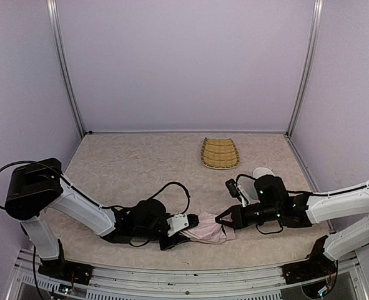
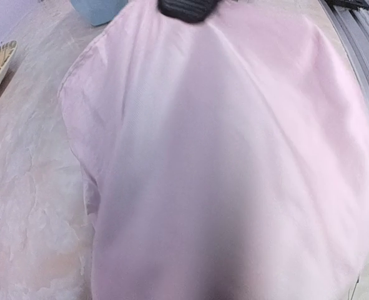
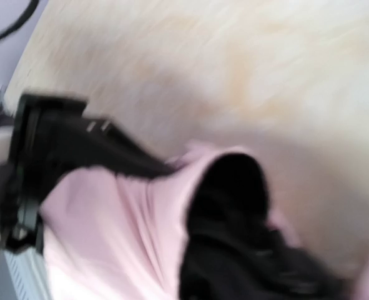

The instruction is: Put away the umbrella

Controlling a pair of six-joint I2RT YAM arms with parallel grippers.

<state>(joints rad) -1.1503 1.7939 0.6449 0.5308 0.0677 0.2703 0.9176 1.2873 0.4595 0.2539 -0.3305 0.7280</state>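
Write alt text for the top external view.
A bundled pale-pink umbrella sits between two grippers: the left gripper at its left end, the right gripper shut at its right end. A woven yellow tray lies farther back.

- 1 umbrella (image 1: 206, 228) is counted: a single pale-pink bundle with black lining.
- 2 robot arms are counted: the left arm (image 1: 78, 206) and the right arm (image 1: 346, 203).
- 2 grippers are noted, 1 per arm: the left gripper (image 1: 191, 224) and the right gripper (image 1: 221, 220).
- 1 woven yellow tray (image 1: 220, 153) is recorded.
- 1 pale cup (image 1: 263, 172) is recorded, partly hidden by the right arm.
- 1 table (image 1: 128, 169) is counted.
- 2 metal uprights are seen at the back corners: the left upright (image 1: 66, 69) and the right upright (image 1: 304, 69).
- 3 lilac walls (image 1: 184, 62) are counted.
- Black cables are seen on both arms; their number cannot be told.
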